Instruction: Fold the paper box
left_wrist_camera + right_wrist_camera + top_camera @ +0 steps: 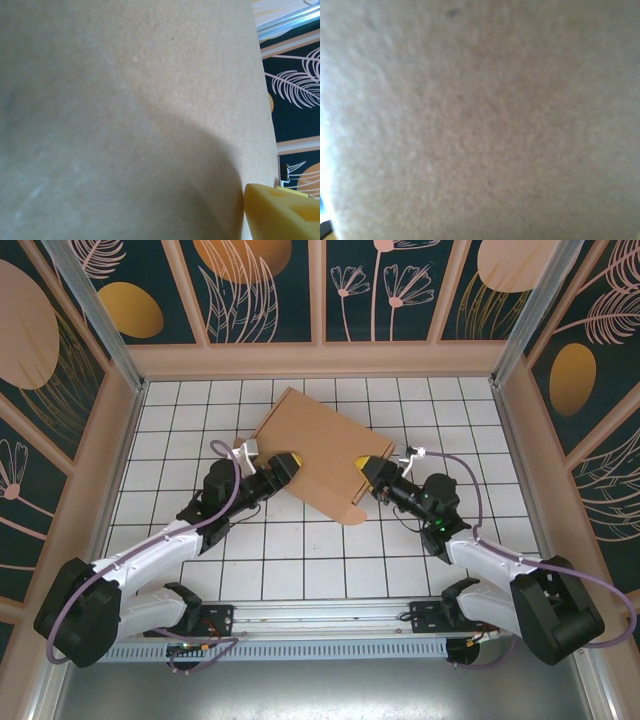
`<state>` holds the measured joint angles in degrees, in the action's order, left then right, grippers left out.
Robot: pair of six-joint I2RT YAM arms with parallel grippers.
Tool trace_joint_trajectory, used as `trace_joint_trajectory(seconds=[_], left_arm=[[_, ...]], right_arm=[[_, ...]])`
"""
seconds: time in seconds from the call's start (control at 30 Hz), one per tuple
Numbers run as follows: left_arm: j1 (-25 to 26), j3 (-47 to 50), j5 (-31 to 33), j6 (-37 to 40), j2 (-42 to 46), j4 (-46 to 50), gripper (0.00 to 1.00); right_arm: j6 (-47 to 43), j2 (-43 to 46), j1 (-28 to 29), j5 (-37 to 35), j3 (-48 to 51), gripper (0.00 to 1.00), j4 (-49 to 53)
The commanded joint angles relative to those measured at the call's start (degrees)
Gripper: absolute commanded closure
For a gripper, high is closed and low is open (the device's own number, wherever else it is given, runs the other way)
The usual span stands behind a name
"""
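Left pincer [286, 462] at near-left edge of paper box [315, 435], yellow fingertip [280, 212] just beside cardboard. Right pincer [367, 469] at near-right edge. Opening of left: cannot tell, cardboard too close to wrist camera; right about half open; hold on box not confirmed. Box in middle of tiled table [300, 560], turned diagonal, between pincers. Risk, as judgement: uneven push from two sides, then box sliding or twisting on smooth tiles, or bending off crease; small tab [352, 512] at near corner possibly crushed. Left arm [165, 545] and right arm [490, 555] stretched forward, well above table, wrists angled inward.
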<state>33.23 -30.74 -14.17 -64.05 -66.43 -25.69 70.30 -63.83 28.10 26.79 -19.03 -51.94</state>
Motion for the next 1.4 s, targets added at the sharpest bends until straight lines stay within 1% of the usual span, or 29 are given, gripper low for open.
trace_joint_trajectory(seconds=[0.0,0.1,0.17,0.23,0.3,0.4,0.5,0.6,0.7,0.77,0.87,0.97,1.03,1.13,1.17,1.23,1.27,1.3,1.37], left_arm=[[0.3,0.2,-0.3,2.1,-1.7,5.0,0.17],[0.2,0.3,0.7,2.2,-1.1,4.8,0.15],[0.3,1.7,1.8,0.7,0.0,1.4,0.14],[0.3,3.3,3.3,-0.8,1.1,-3.7,0.13],[0.2,4.5,5.0,-2.4,1.9,-8.7,0.13],[0.2,5.4,5.2,-5.3,1.3,-17.4,0.16],[0.3,4.5,5.0,-6.9,0.5,-21.1,0.21],[0.3,3.9,4.9,-7.0,0.8,-20.8,0.29],[0.3,4.6,6.1,-6.5,2.7,-18.6,0.37],[0.2,5.6,7.2,-6.4,3.9,-18.0,0.42],[0.2,6.5,7.6,-6.8,4.5,-18.1,0.48],[0.2,6.3,6.8,-6.9,4.0,-18.2,0.51],[0.2,6.2,6.8,-7.1,4.0,-18.2,0.53],[0.2,6.2,7.5,-7.9,4.4,-18.2,0.53],[0.2,6.2,7.7,-8.2,4.3,-18.2,0.52],[0.2,5.6,7.8,-8.6,4.0,-17.7,0.44],[0.2,5.4,7.8,-8.6,3.9,-17.3,0.42],[0.2,5.2,7.7,-8.6,3.7,-17.2,0.42],[0.2,5.1,7.8,-8.5,3.8,-16.1,0.42]], right_arm=[[-0.9,3.1,0.9,6.0,-3.4,0.58,-5.2],[-0.5,3.6,0.6,5.6,-3.1,0.58,-5.3],[1.0,3.0,0.6,6.4,-2.9,0.58,-6.8],[4.8,1.3,0.6,7.0,-1.7,0.58,-11.8],[9.9,-1.5,0.7,7.5,0.0,0.58,-18.9],[15.5,-5.9,0.9,8.2,0.9,0.58,-26.0],[18.4,-9.0,1.3,8.7,0.9,0.59,-30.5],[17.4,-9.1,1.5,9.1,0.3,0.6,-28.1],[14.2,-7.2,1.5,8.8,-0.3,0.6,-20.9],[13.1,-6.5,1.5,8.4,-0.5,0.58,-17.9],[12.7,-6.9,1.7,8.5,-0.6,0.55,-17.2],[12.8,-7.6,2.0,8.7,-0.8,0.53,-17.4],[12.1,-7.5,2.1,8.8,-1.0,0.5,-16.7],[7.4,-6.3,2.4,8.8,-2.2,0.47,-10.3],[5.4,-5.5,2.6,8.1,-2.5,0.47,-7.6],[3.0,-4.4,2.9,6.3,-2.4,0.46,-5.3],[2.5,-4.2,2.9,6.0,-2.4,0.46,-5.0],[2.5,-4.3,4.0,6.1,-2.4,0.46,-5.2],[3.0,-4.2,3.6,5.7,-2.1,0.48,-5.2]])
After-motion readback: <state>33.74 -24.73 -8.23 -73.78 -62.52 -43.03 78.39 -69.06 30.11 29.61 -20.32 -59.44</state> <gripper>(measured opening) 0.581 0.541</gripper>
